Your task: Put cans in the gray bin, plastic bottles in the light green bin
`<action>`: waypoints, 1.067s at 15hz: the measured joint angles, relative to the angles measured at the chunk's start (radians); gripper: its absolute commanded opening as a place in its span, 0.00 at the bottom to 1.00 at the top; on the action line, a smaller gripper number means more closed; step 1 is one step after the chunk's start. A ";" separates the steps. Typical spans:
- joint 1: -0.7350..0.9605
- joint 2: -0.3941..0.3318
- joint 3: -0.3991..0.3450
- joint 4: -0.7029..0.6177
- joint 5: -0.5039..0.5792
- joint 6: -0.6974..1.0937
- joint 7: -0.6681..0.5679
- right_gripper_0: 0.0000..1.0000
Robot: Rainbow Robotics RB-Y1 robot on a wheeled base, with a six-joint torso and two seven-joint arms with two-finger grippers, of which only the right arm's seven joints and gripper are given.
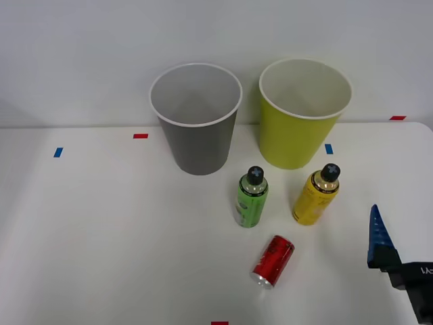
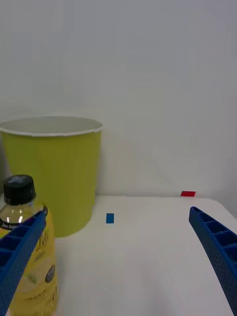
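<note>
The gray bin (image 1: pixel 196 132) and the light green bin (image 1: pixel 301 128) stand upright side by side at the back of the table. In front of them stand two plastic bottles with black caps, one green (image 1: pixel 252 200) and one yellow (image 1: pixel 315 196). A red can (image 1: pixel 272 261) lies on its side nearer the front. My right gripper (image 1: pixel 377 233) hovers at the front right, apart from everything. In the right wrist view the gripper (image 2: pixel 117 215) is open and empty, with the yellow bottle (image 2: pixel 29 256) partly behind one finger (image 2: pixel 19 252) and the light green bin (image 2: pixel 54 168) beyond it.
Small red (image 1: pixel 140 135) and blue (image 1: pixel 58 152) tape marks dot the white table, with another blue mark (image 1: pixel 329 148) beside the light green bin. A pale wall rises behind the bins. The table's right edge (image 1: pixel 427 135) lies close to my arm.
</note>
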 measured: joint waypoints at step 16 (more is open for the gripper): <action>0.097 0.240 -0.081 0.361 0.648 -0.421 -0.536 1.00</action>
